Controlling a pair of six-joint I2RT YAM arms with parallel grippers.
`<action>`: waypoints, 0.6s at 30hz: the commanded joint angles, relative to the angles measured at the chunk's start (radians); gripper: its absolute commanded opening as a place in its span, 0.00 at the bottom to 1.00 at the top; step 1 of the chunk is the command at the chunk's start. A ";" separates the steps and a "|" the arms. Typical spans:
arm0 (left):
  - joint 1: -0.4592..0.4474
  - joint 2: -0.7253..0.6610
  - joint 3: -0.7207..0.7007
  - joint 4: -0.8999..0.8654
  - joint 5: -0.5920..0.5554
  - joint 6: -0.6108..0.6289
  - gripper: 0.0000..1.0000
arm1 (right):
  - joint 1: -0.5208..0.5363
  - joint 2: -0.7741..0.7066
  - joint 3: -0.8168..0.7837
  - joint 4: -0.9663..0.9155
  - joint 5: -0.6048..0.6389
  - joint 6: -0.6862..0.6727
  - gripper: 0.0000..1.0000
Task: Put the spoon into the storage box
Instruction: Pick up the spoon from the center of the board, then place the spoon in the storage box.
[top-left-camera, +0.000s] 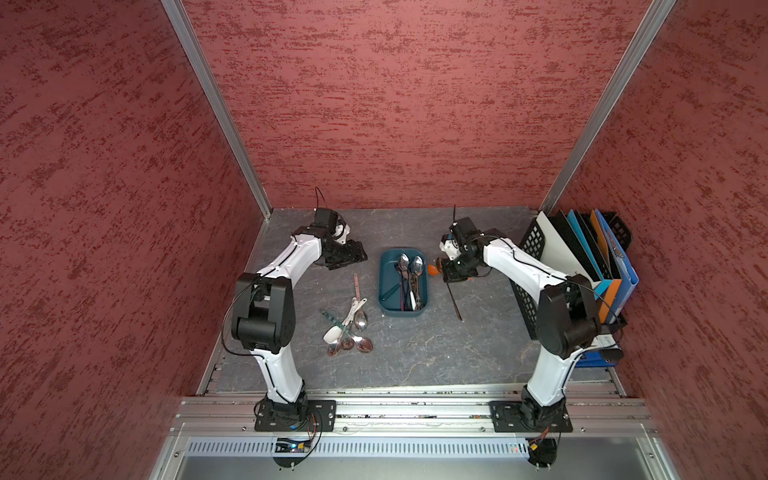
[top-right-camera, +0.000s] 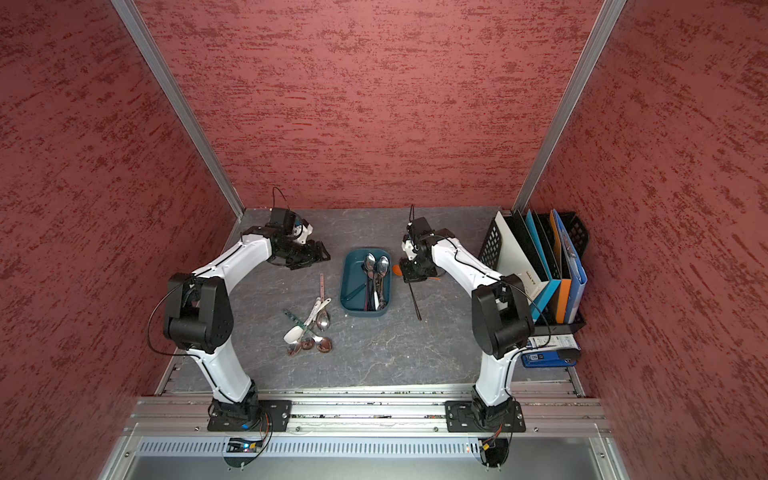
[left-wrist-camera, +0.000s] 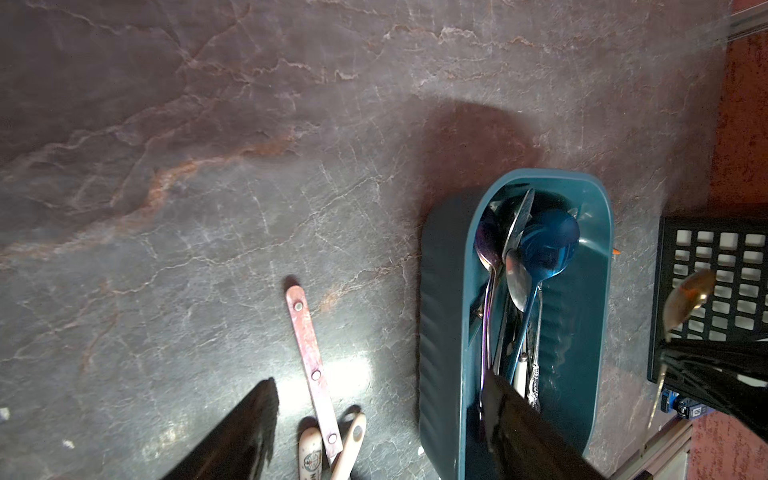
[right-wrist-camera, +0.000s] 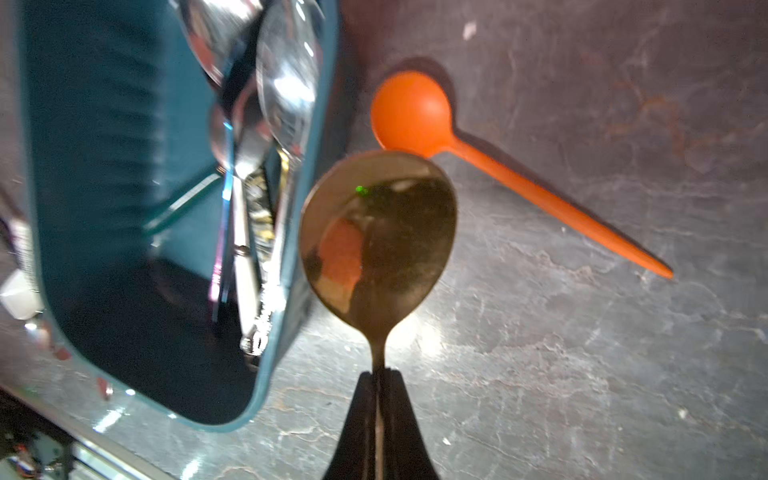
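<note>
Now the right hand (right-wrist-camera: 379, 376) pinches the brass-toned spoon (right-wrist-camera: 378, 237) at its neck, lifted just beside the teal storage box (right-wrist-camera: 104, 124). Next, I'd say: carry it over the rim and release. The left hand (top-left-camera: 351, 254) gapes wide, empty.

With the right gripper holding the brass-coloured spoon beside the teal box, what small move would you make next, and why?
Probably shift the right gripper sideways until the brass spoon is over the open storage box. The jaws are shut on its neck, and its bowl sits outside the box's rim, near an orange spoon on the table.
</note>
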 joint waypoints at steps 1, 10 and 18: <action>0.004 -0.048 -0.024 0.038 0.015 -0.006 0.80 | 0.028 0.034 0.060 0.044 -0.089 0.115 0.00; 0.011 -0.092 -0.071 0.049 0.001 -0.023 0.80 | 0.083 0.228 0.269 0.090 -0.136 0.210 0.00; 0.013 -0.114 -0.090 0.045 -0.008 -0.034 0.80 | 0.107 0.361 0.387 0.146 -0.173 0.295 0.00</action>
